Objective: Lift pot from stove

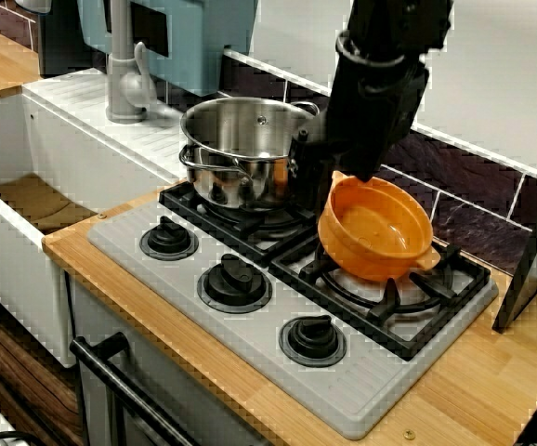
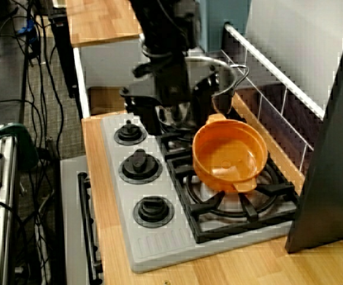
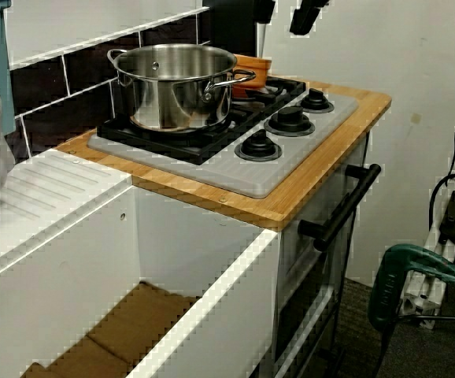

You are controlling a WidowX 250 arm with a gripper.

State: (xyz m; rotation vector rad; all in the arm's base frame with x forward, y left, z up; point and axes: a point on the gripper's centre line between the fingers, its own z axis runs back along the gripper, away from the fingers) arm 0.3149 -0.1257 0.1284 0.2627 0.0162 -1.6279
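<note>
The counter (image 1: 473, 390) carries the stove (image 1: 380, 381), a grey slab with two black grates and three knobs along its front. The steel pot (image 1: 241, 149) sits on the grate beside the jaws, on the sink side. The gripper (image 1: 338, 172) comes down from above at the back rim of the orange pot (image 1: 380, 228), which hangs tilted below and in front of the jaws, clear of the grate under it as far as the overhead view shows. The jaws seem closed on that rim, though the black fingers blur against the arm, so the grip itself is hard to make out.
</note>
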